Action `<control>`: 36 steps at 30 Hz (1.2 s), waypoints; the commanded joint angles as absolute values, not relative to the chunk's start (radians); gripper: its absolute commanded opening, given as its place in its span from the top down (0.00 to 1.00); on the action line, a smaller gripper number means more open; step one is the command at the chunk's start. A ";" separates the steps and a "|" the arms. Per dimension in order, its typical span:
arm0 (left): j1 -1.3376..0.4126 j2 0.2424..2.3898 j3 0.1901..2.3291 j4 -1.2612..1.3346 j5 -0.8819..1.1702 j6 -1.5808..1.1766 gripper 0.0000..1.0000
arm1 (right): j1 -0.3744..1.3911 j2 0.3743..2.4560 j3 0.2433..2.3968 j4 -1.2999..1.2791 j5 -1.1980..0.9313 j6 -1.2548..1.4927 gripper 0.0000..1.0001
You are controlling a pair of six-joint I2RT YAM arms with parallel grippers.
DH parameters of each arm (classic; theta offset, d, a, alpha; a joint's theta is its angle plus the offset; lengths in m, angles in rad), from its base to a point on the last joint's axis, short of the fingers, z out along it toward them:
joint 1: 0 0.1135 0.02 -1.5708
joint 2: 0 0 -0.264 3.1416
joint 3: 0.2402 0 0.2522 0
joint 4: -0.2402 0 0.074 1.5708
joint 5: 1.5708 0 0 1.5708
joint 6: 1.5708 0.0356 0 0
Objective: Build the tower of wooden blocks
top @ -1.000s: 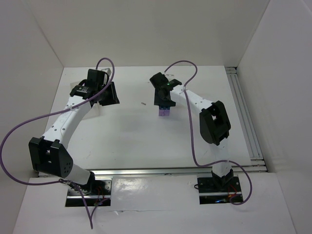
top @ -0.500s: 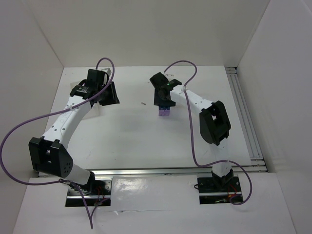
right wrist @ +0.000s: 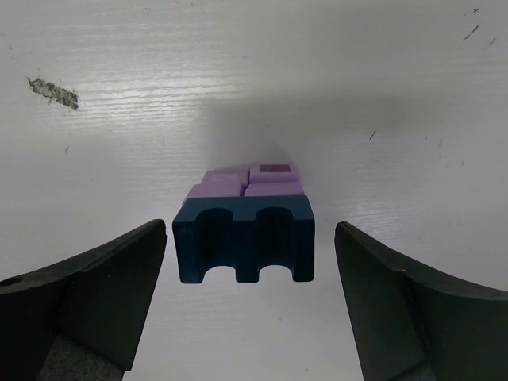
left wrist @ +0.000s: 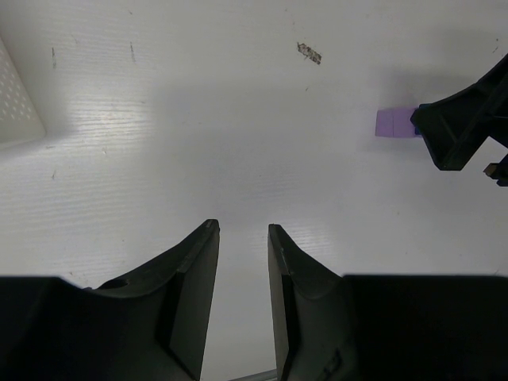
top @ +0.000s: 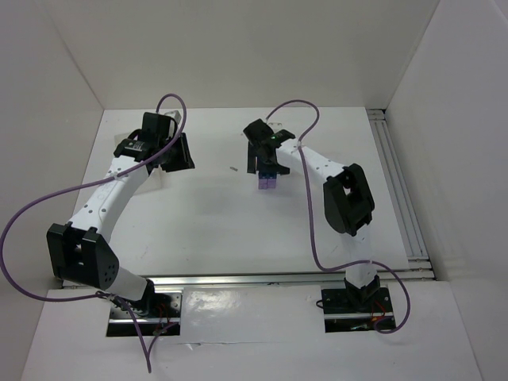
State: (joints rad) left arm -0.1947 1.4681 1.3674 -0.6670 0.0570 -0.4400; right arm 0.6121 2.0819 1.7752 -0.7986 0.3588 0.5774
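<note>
The tower (top: pixel 268 181) stands mid-table: light purple blocks (right wrist: pixel 246 184) with a dark blue block (right wrist: pixel 244 248) on top, its two arched notches facing the right wrist camera. My right gripper (right wrist: pixel 250 232) is open just above it. Its fingers (right wrist: pixel 103 278) stand well off either side of the dark blue block and touch nothing. My left gripper (left wrist: pixel 242 232) hovers over bare table at the back left, its jaws a narrow gap apart and empty. In the left wrist view a purple block (left wrist: pixel 393 123) shows beside the right gripper (left wrist: pixel 468 119).
A translucent white box (left wrist: pixel 16 103) lies left of my left gripper. A small dark speck (top: pixel 233 168) lies on the table between the arms. A metal rail (top: pixel 397 182) runs along the right edge, and white walls enclose the table.
My right gripper's jaws have spread apart over the tower. The dark blue block stays on the purple ones. The left arm has not moved.
</note>
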 commanded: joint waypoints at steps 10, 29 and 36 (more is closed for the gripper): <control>-0.189 1.462 1.358 -0.641 0.067 -0.414 0.56 | 0.623 2.118 1.796 -0.830 0.387 0.557 0.06; -0.189 1.471 1.358 -0.641 0.067 -0.414 0.56 | 0.623 2.137 1.807 -0.830 0.405 0.566 0.18; -0.189 1.471 1.358 -0.641 0.067 -0.414 0.56 | 0.623 2.137 1.825 -0.821 0.385 0.557 0.01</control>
State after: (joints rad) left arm -0.1947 1.4708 1.3674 -0.6655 0.0570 -0.4400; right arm 0.6121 2.1361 1.7771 -0.8032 0.3771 0.5575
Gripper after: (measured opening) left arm 0.437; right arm 0.982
